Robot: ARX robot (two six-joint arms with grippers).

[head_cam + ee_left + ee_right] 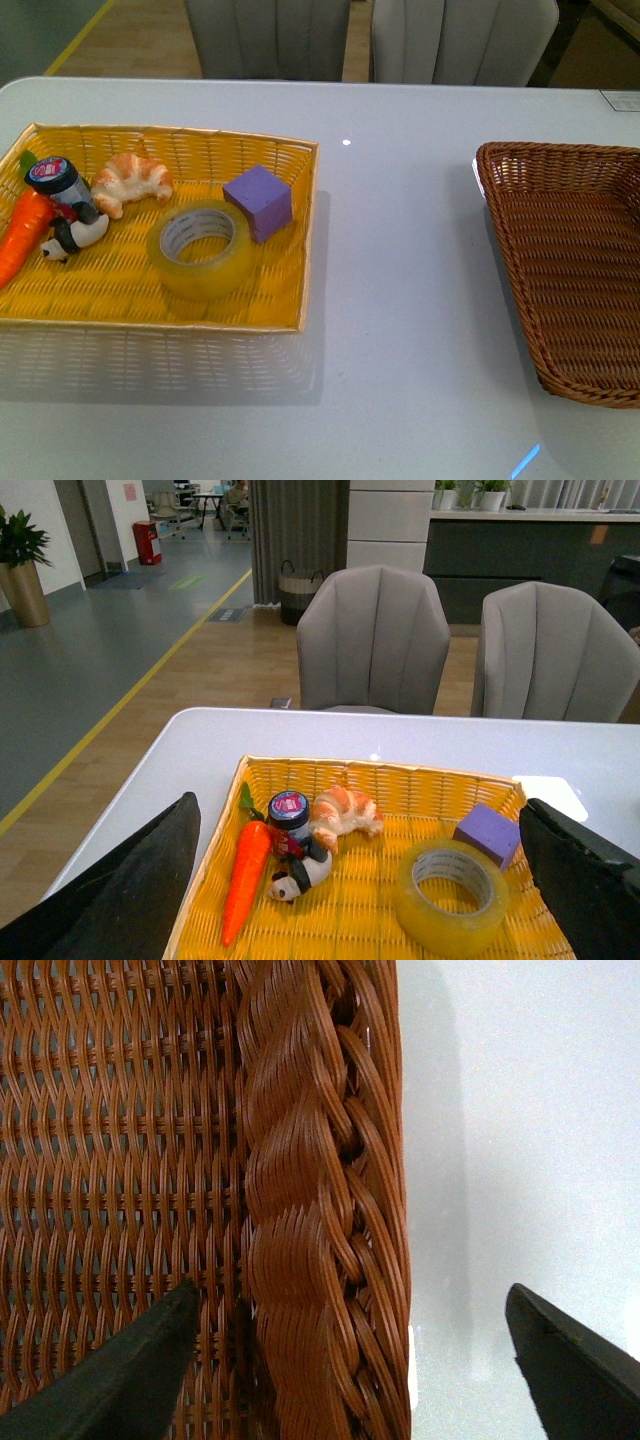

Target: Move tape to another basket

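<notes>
Nothing of the move is done yet, by the look of it. Starting at your left, the tape [200, 275] lies flat, hole up, in the yellow tray [150, 325]. It is just beside the purple cube [260, 200] and apart from the croissant [130, 180] and the carrot [25, 235]. Your left gripper [359, 802] hangs back from that tray and above it, fingers spread wide with nothing between them and no contact with the tape. Across the white table [400, 300], well apart to the right, the basket [580, 260] holds nothing in the part you can see. Your right gripper [351, 1287] is down at the basket's braided rim, likewise wide open and empty-handed. So the reach, the grasp, the carry across and the release all remain, I'd judge.
</notes>
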